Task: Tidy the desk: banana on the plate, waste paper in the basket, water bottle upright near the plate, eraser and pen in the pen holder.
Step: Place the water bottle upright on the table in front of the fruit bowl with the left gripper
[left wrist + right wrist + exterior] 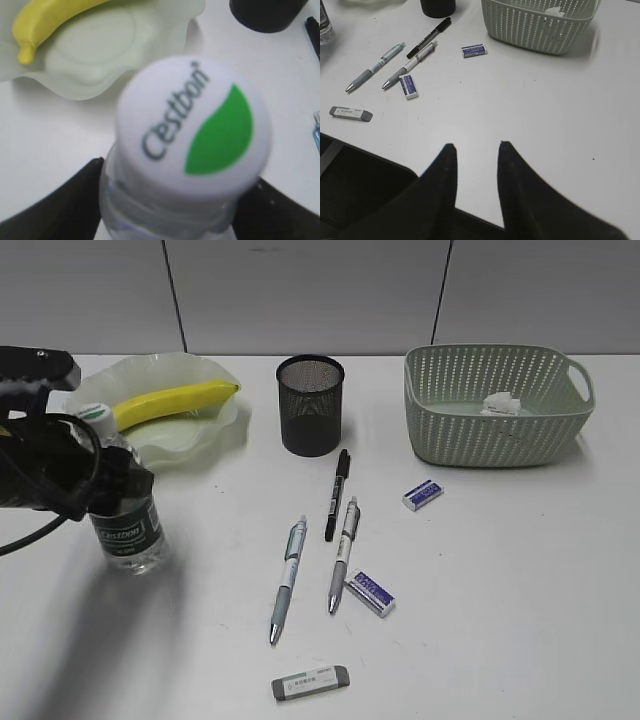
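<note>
Left claw [120,502] opens around the upright water bottle's upper body, just beside the plate [200,440] on the counter [500,590].

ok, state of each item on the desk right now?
bottle: upright, between open jaws of left tool
banana: on plate
paper: in basket
holder: upright, contents unseen
three pens: lying on desk
three erasers: lying on desk
right tool: open, empty
</note>
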